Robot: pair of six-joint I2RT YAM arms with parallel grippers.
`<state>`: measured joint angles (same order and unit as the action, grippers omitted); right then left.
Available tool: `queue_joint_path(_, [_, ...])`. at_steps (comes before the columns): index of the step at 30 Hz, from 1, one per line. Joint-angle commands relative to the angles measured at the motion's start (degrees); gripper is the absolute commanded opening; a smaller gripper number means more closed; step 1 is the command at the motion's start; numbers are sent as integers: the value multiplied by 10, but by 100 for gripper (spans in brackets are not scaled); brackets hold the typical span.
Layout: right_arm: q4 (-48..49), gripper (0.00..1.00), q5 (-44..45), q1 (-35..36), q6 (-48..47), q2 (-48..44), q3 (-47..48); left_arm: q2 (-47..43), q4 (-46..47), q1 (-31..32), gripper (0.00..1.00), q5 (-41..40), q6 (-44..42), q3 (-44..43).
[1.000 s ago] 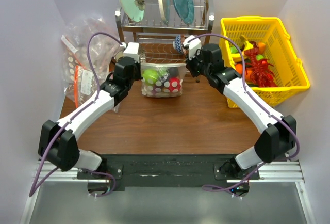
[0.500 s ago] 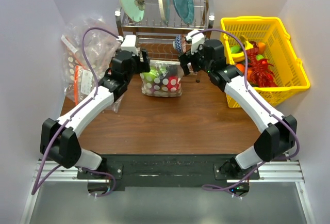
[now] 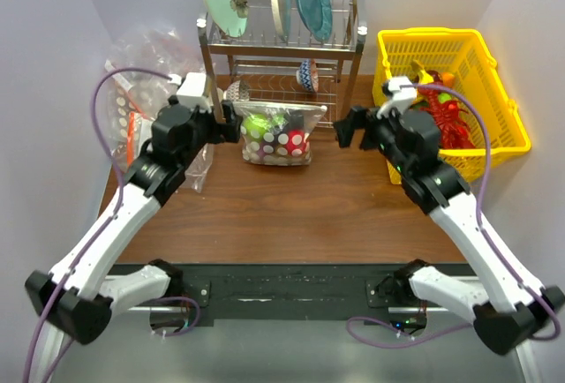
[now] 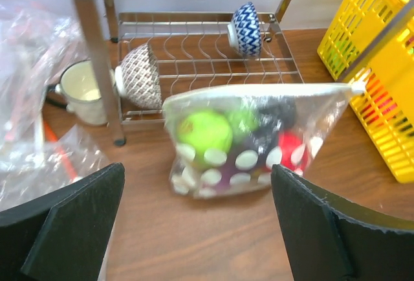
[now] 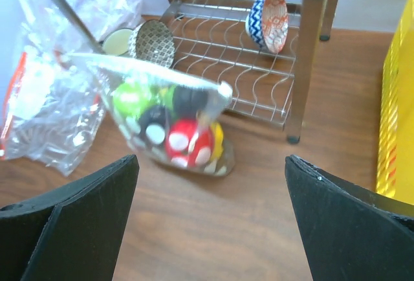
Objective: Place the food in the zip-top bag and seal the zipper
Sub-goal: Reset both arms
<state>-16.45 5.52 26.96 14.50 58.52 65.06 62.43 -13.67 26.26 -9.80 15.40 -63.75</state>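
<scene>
Nearest the arm bases, the brown table point(image 3: 291, 211) is bare wood. Beyond it the left gripper point(image 3: 228, 125) hangs at the 9 o'clock side of the zip-top bag point(image 3: 278, 140). The right gripper point(image 3: 346, 127) hangs at its 3 o'clock side. Both are apart from the bag, and each wrist view shows the jaws spread wide with nothing between them.

The bag sits on the table at about 12 o'clock, against the foot of the dish rack point(image 3: 282, 48). The food is inside it, a green ball point(image 4: 206, 132) and a red piece point(image 4: 291, 148) among darker ones. The zipper point(image 4: 259, 89) runs as a flat pale strip along the top and looks pressed shut, though its ends cannot be checked.

The main risk is a partly closed seal. The round toys load the thin film, so a slump or a brush from either arm could pop it. Toys also remain in the yellow basket point(image 3: 430, 33) at 2 o'clock, so the filling may be judged incomplete.
</scene>
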Motion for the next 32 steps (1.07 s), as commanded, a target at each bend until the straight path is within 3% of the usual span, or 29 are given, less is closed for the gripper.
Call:
queue_joint_path(1, [5,99,47,0,79,-98,-81,-103,1,-3,100,-19,-3,64])
queue_joint_path(9, [-80,99,118,0,133,-232,-173,-216,35,-4,100,-7,13,176])
queue_joint_path(16, [-103,99,74,-1,147,-256,-201,-285,79,-4,100,-25,21,264])
queue_joint_path(20, [-119,99,21,-1,104,-247,-183,-284,71,-4,100,-38,25,258])
queue_joint_path(32, [-91,99,17,0,101,-271,-212,-291,67,-4,98,-66,31,265])
